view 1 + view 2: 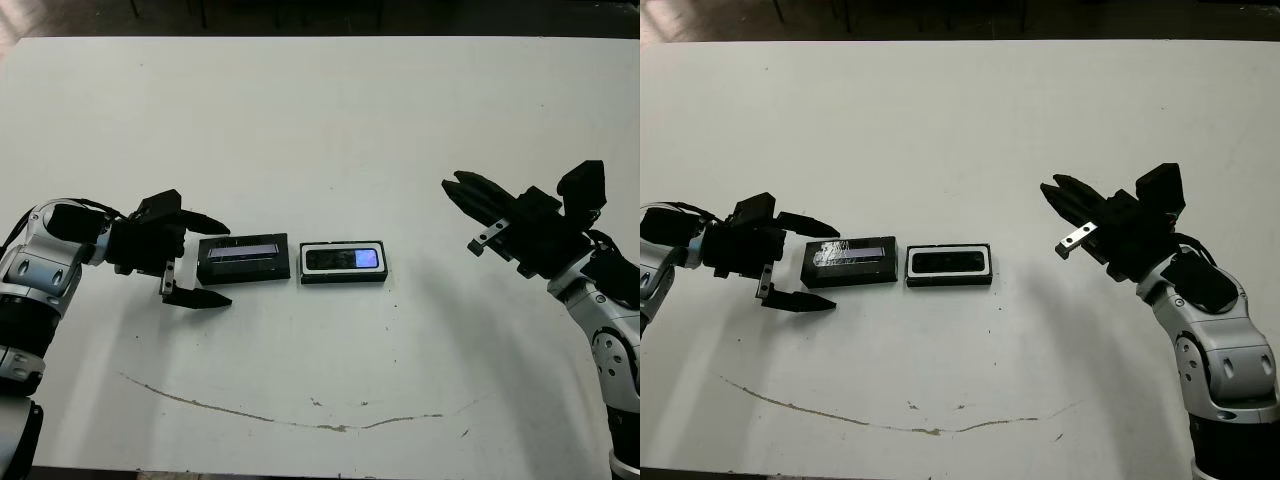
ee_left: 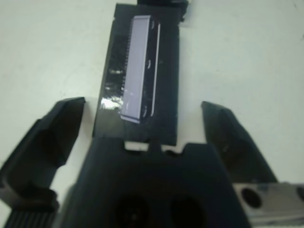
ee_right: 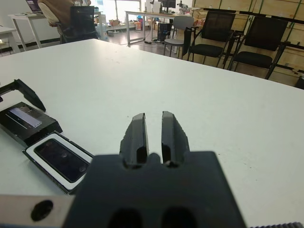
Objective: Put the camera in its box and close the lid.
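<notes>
It looks like an office or lab workroom: beyond the big white table (image 3: 190,85) stand black mesh office chairs (image 3: 213,38), further desks (image 3: 142,16) with monitors and clutter, and a person (image 3: 52,9) sits at a laptop.

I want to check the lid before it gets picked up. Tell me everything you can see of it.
The lid is a flat, black, glossy-looking rectangle with a pale grey-blue stripe along its top. It lies flat on the white table, lengthwise beside the box, which holds the camera. The left gripper, fingers spread, sits at the lid's outer short end; whether it touches is unclear. Some glare shows near that end.
</notes>
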`<state>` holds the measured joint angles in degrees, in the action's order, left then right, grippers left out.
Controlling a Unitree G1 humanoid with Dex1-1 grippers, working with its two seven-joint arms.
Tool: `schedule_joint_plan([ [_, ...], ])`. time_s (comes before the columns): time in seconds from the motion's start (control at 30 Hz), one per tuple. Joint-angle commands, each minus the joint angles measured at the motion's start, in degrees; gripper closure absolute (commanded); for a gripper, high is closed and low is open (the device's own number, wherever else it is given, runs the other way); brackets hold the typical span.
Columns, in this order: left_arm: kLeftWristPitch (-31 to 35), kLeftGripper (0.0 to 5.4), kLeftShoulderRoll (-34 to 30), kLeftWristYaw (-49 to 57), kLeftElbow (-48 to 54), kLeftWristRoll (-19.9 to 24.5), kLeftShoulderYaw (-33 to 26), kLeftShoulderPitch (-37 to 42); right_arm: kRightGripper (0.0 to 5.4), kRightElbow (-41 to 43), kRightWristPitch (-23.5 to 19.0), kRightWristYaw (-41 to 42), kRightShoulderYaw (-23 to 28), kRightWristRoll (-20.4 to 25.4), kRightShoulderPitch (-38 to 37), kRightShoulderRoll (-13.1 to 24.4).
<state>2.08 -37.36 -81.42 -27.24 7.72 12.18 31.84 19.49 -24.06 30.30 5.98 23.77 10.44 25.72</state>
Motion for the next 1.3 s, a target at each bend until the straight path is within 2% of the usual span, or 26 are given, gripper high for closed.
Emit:
schedule_joint_plan([
  [0.03,2.5,1.11,-1.2,0.6,0.6,-0.9,0.2,-1.6,5.4,-0.6,-1.0,0.0,0.2,0.2,-0.8,0.2],
  [0.37,5.8,3.43,-1.2,-0.9,-0.3,2.8,-2.0,-2.3,5.4,-1.4,0.1,0.3,-0.4,-1.0,-0.8,0.3],
  [0.47,7.2,3.78,-1.4,-0.8,-0.3,2.8,-2.1,-2.2,5.4,-2.0,-0.2,0.5,-0.3,-0.4,-0.7,0.0],
  [0.53,7.8,3.86,-1.6,-0.5,0.0,2.7,-2.1,-2.3,5.4,-2.1,-0.1,0.5,-0.4,-0.6,-0.7,0.1],
  [0.9,11.4,3.86,-2.4,-1.4,4.9,7.9,-6.5,-4.2,5.4,-2.9,1.2,1.0,-0.7,-1.3,-1.1,-0.1],
  [1.1,12.3,3.86,-2.0,5.0,15.4,10.3,-10.9,-7.7,5.4,-4.7,2.5,1.9,-0.3,-0.7,-0.7,-0.6],
  [1.23,19.0,3.86,-0.4,8.9,22.7,13.1,-10.1,-8.5,5.4,-5.9,5.0,2.7,0.1,-0.6,-0.4,-1.0],
  [1.3,19.4,3.86,1.2,9.4,24.1,14.4,-9.5,-8.3,5.4,-5.7,5.4,2.5,0.2,-0.8,-0.4,-0.8],
])
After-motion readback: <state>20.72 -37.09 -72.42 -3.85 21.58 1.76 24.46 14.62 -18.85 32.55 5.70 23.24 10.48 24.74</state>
